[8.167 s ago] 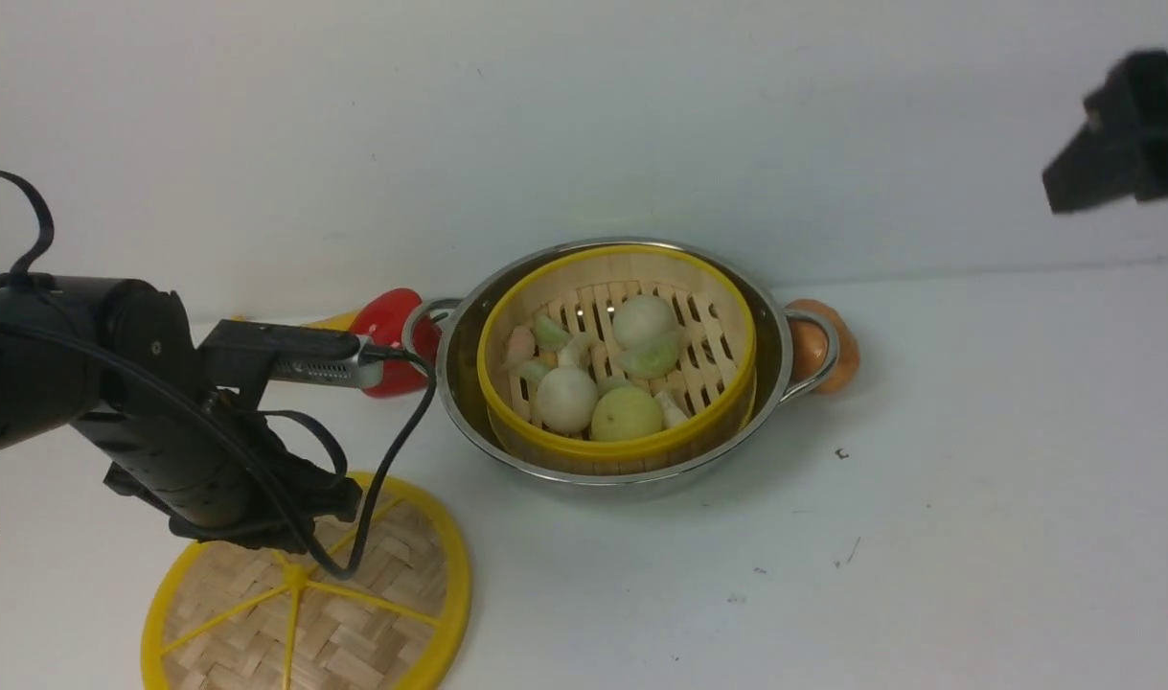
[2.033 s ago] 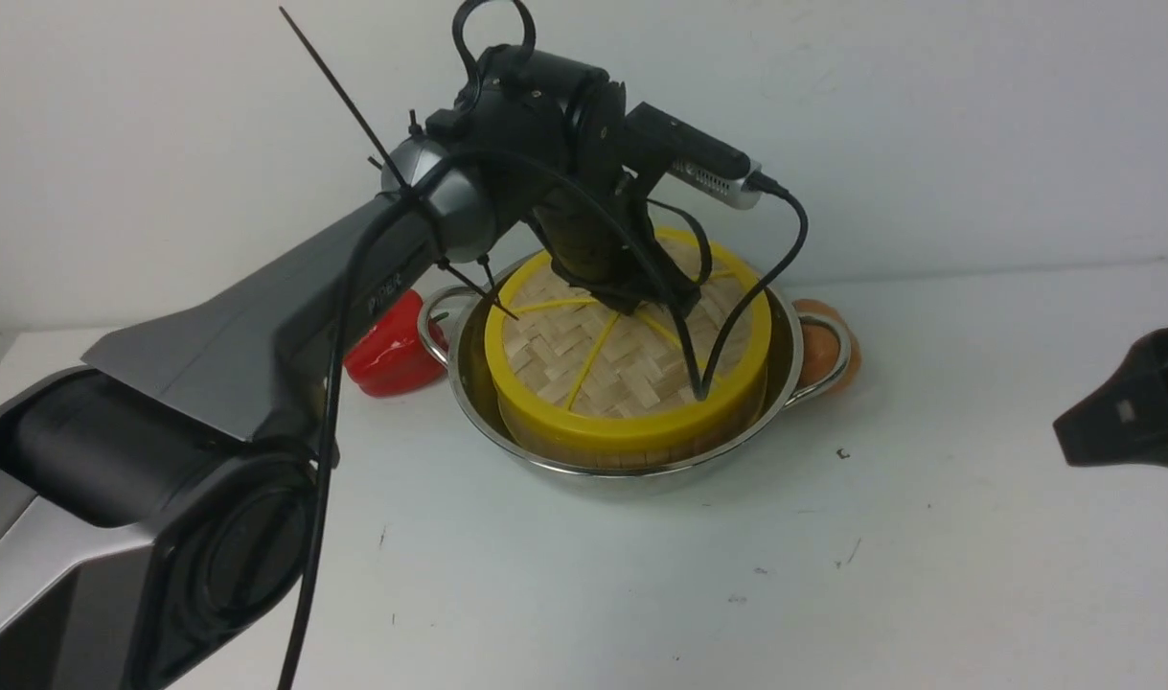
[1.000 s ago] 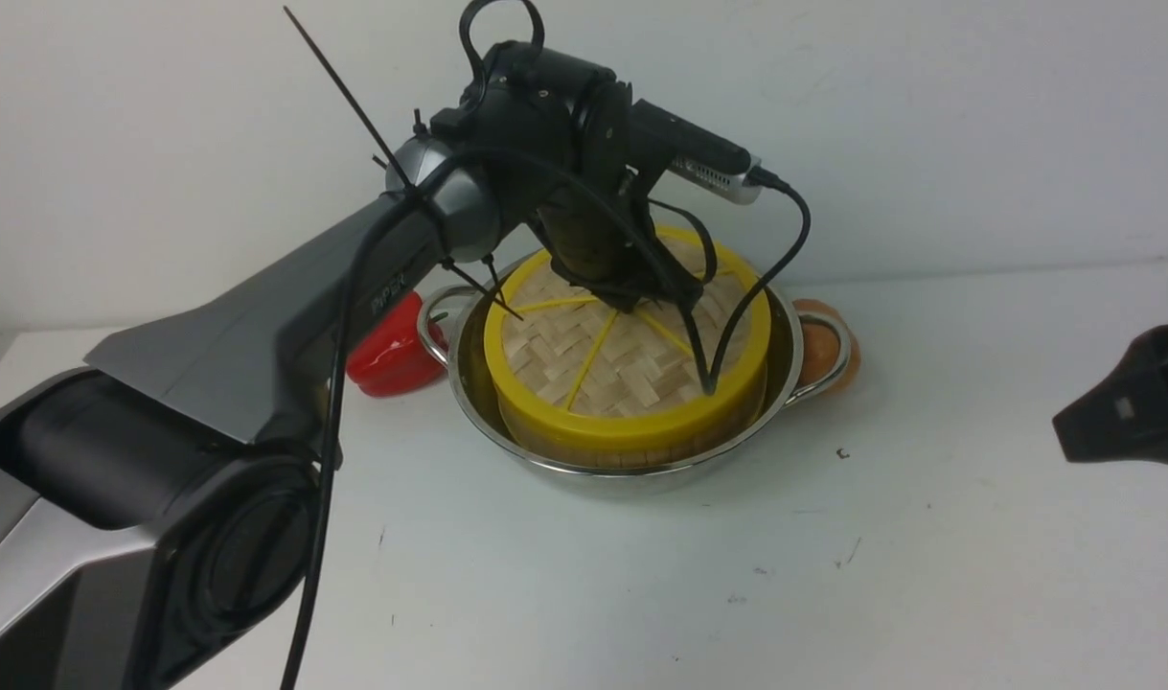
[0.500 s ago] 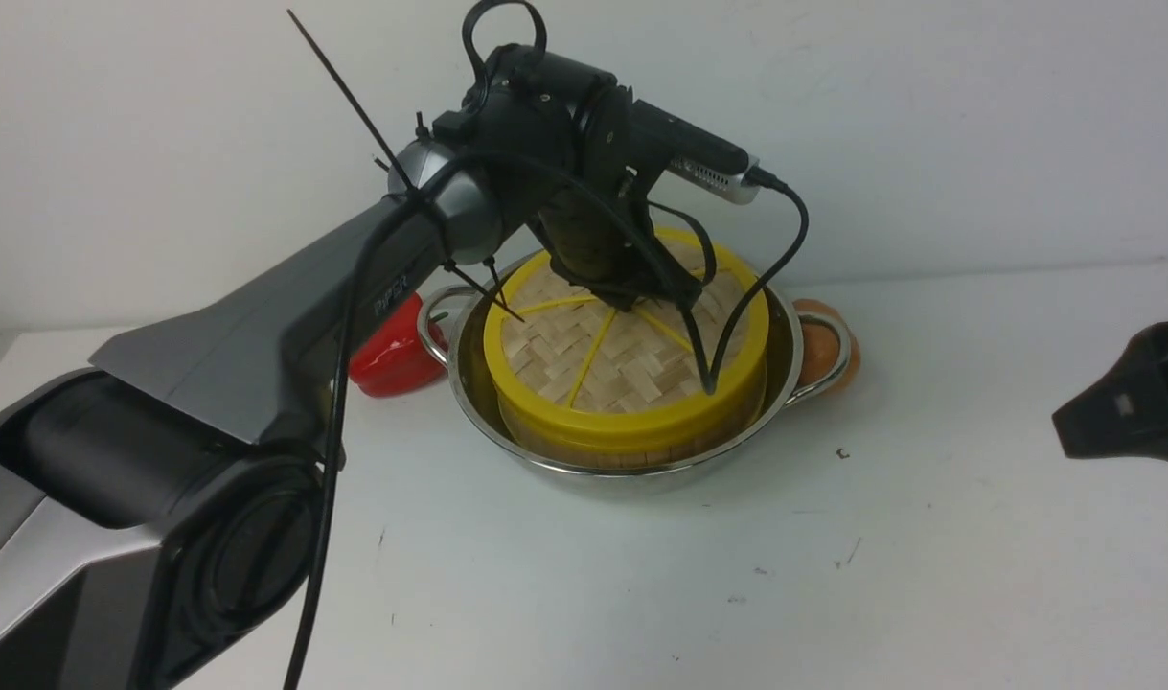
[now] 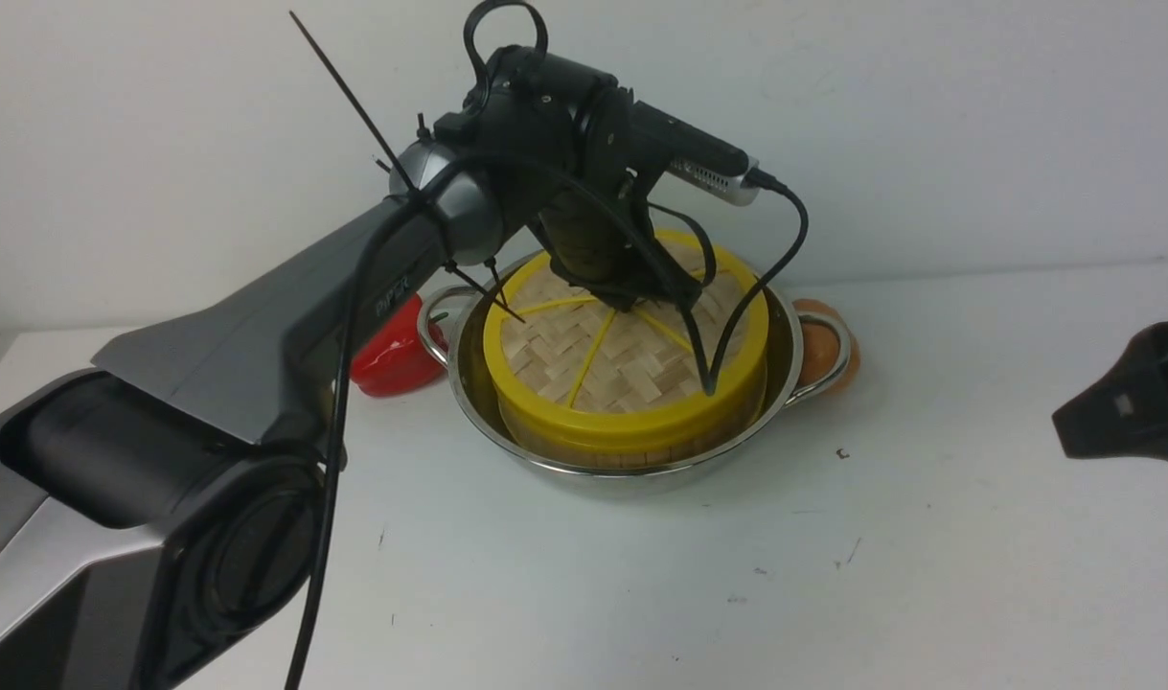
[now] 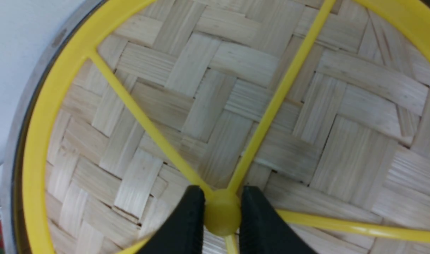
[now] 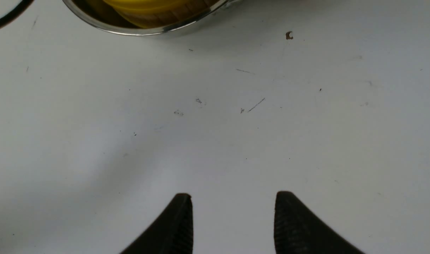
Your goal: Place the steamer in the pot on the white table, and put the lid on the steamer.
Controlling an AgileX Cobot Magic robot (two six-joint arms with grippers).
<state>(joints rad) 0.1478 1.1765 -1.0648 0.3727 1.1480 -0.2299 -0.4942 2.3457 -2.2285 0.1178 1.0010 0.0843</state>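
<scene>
The lid point(image 5: 603, 369), a woven disc with a yellow rim and spokes, lies flat on the steamer point(image 5: 641, 457). Only a strip of the steamer's pale wall shows below the lid's rim. The steamer sits in the steel pot point(image 5: 476, 422) on the white table point(image 5: 833, 575). My left gripper point(image 5: 629, 299) is over the lid's centre. In the left wrist view it point(image 6: 222, 208) is shut on the lid's yellow knob point(image 6: 222, 216), with the lid point(image 6: 215, 106) filling the picture. My right gripper point(image 5: 1120, 417) hangs open and empty at the right edge; in its wrist view it point(image 7: 232, 199) is above bare table point(image 7: 306, 123).
A red pepper point(image 5: 387, 364) lies behind the pot's left handle. An orange-brown round object point(image 5: 847, 362) lies behind the right handle point(image 5: 835, 331). A black cable point(image 5: 737, 326) from my left wrist hangs onto the lid. The pot's rim point(image 7: 137, 31) shows in the right wrist view.
Earlier the lid lay on the table at front left and the steamer was uncovered; now the lid sits on it. My right gripper has come down. Nothing moved in the last second.
</scene>
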